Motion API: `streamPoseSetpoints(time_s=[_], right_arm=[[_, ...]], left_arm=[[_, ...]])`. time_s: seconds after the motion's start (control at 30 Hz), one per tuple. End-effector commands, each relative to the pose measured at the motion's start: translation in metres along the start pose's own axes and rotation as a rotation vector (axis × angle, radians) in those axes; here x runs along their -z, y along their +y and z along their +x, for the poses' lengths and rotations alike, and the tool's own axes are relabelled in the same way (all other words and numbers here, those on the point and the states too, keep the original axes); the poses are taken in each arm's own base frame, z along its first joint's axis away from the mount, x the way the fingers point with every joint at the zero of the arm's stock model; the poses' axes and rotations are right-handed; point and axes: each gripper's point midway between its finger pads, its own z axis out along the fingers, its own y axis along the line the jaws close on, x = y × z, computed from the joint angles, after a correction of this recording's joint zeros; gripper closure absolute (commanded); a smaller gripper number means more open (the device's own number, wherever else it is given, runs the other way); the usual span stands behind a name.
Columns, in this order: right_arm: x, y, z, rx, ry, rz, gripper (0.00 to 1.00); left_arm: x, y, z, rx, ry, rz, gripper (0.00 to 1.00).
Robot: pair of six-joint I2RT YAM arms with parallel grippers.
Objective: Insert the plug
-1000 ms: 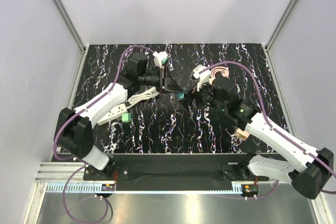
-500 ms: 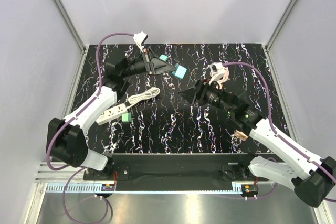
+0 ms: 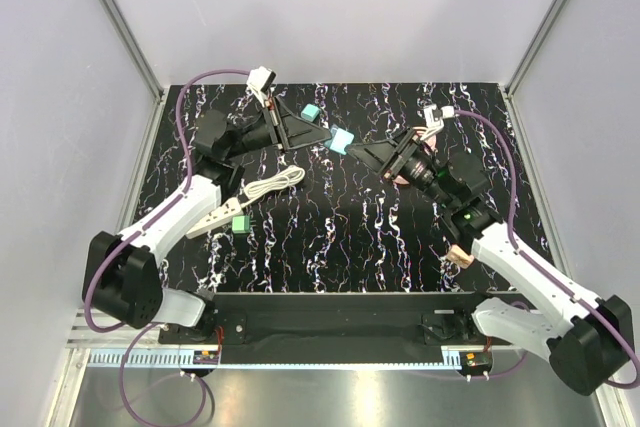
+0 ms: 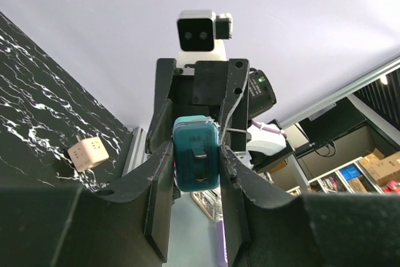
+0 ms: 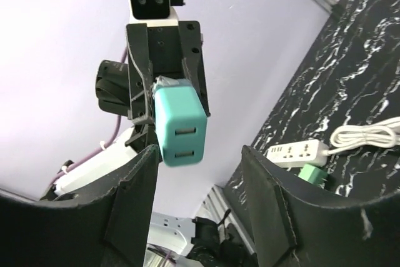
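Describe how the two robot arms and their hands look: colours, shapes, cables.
The left arm and the right arm have smooth white plastic links between black rounded joints. A thin purple cable runs along each arm. Each wrist carries a small white camera. The left hand and right hand are black, with two tapering fingers. A small green light glows on the right arm.

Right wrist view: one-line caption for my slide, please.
Left gripper holds the teal plug in front of the right gripper, jaws open; white power strip on the table beyond.
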Motion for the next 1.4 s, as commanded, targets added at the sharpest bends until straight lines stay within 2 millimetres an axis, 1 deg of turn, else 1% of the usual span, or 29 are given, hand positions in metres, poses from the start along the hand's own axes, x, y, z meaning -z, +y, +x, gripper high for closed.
streamPoseSetpoints(time_s=[0.0,0.07,0.27,0.3,0.33,0.4,0.43,0.47,0.5,0.53,0.57,0.6,0.63,0.67,0.7,0.73,0.77,0.8,0.87,0.9,1.0,1.07,1.1,1.17,1.23,1.27,1.3,1.33,1.37], right_arm=[[-0.004,0.034,-0.008,-0.049,-0.012,-0.175,0.38],[-0.006,0.038,-0.007,-0.065,-0.006,-0.201,0.39],[-0.007,0.035,-0.005,-0.090,-0.011,-0.223,0.78],[-0.006,0.037,-0.006,-0.086,-0.015,-0.232,0.93],[-0.004,0.038,-0.006,-0.086,-0.017,-0.238,0.99],[-0.001,0.038,-0.005,-0.085,-0.021,-0.235,1.00],[-0.001,0.037,-0.007,-0.084,-0.030,-0.225,1.00],[-0.001,0.029,-0.005,-0.092,-0.021,-0.181,1.00],[0.000,0.026,-0.011,-0.078,-0.043,-0.150,1.00],[0.001,0.020,-0.012,-0.076,-0.047,-0.114,1.00],[0.001,0.005,-0.009,-0.089,-0.031,-0.030,1.00],[0.005,0.000,-0.015,-0.060,-0.055,0.012,1.00],[0.007,-0.010,-0.020,-0.047,-0.062,0.070,1.00],[0.012,-0.027,-0.020,-0.053,-0.032,0.193,1.00],[0.016,-0.045,-0.029,0.010,-0.052,0.298,1.00],[0.023,-0.064,-0.034,0.027,-0.051,0.408,1.00],[0.033,-0.074,-0.036,0.039,-0.017,0.524,1.00],[0.037,-0.098,-0.041,0.091,-0.008,0.632,1.00],[0.049,-0.115,-0.052,0.113,0.018,0.768,1.00],[0.051,-0.136,-0.054,0.119,0.039,0.844,1.00],[0.059,-0.171,-0.063,0.136,0.081,0.990,1.00],[0.065,-0.184,-0.071,0.139,0.114,1.075,1.00],[0.065,-0.204,-0.065,0.137,0.173,1.125,1.00],[0.063,-0.223,-0.064,0.132,0.242,1.186,1.00],[0.062,-0.229,-0.073,0.175,0.263,1.230,1.00],[0.067,-0.244,-0.071,0.188,0.299,1.284,1.00],[0.069,-0.251,-0.073,0.189,0.312,1.311,1.00],[0.063,-0.249,-0.083,0.205,0.302,1.309,1.00],[0.067,-0.265,-0.076,0.196,0.360,1.353,1.00]], left_arm=[[-0.001,-0.025,0.004,-0.073,-0.009,0.079,1.00],[-0.002,-0.025,0.008,-0.069,-0.004,0.083,1.00],[-0.002,-0.023,0.012,-0.061,-0.003,0.081,1.00],[-0.002,-0.022,0.012,-0.057,0.001,0.079,0.99],[-0.003,-0.021,0.012,-0.056,0.002,0.074,0.93],[-0.003,-0.013,0.012,-0.045,0.006,0.040,0.63],[-0.003,-0.008,0.012,-0.092,0.011,0.020,0.33],[-0.003,0.000,0.011,-0.114,0.018,-0.014,0.23],[-0.001,0.018,0.009,-0.056,0.033,-0.128,0.16],[0.004,0.027,0.006,-0.166,0.037,-0.189,0.07],[0.009,0.037,0.002,-0.185,0.031,-0.261,0.05],[0.020,0.053,-0.006,-0.166,0.001,-0.404,0.02],[0.028,0.056,-0.010,-0.198,-0.014,-0.468,0.01],[0.037,0.064,-0.015,-0.267,-0.013,-0.536,0.01],[0.053,0.077,-0.021,-0.259,-0.033,-0.669,0.01],[0.062,0.084,-0.024,-0.313,-0.019,-0.732,0.01],[0.075,0.094,-0.031,-0.332,-0.041,-0.830,0.01],[0.086,0.100,-0.027,-0.317,-0.018,-0.900,0.01],[0.098,0.111,-0.027,-0.344,0.005,-0.975,0.01],[0.106,0.119,-0.023,-0.339,0.007,-1.017,0.01],[0.115,0.128,-0.013,-0.336,0.017,-1.055,0.01],[0.120,0.134,-0.007,-0.343,0.036,-1.075,0.01],[0.126,0.142,-0.001,-0.337,0.051,-1.093,0.01],[0.129,0.146,0.007,-0.340,0.078,-1.100,0.01],[0.132,0.145,0.010,-0.351,0.082,-1.101,0.01],[0.134,0.147,0.014,-0.354,0.088,-1.113,0.01],[0.134,0.145,0.014,-0.365,0.086,-1.113,0.01],[0.135,0.145,0.015,-0.366,0.087,-1.117,0.01],[0.134,0.144,0.015,-0.368,0.087,-1.112,0.01]])
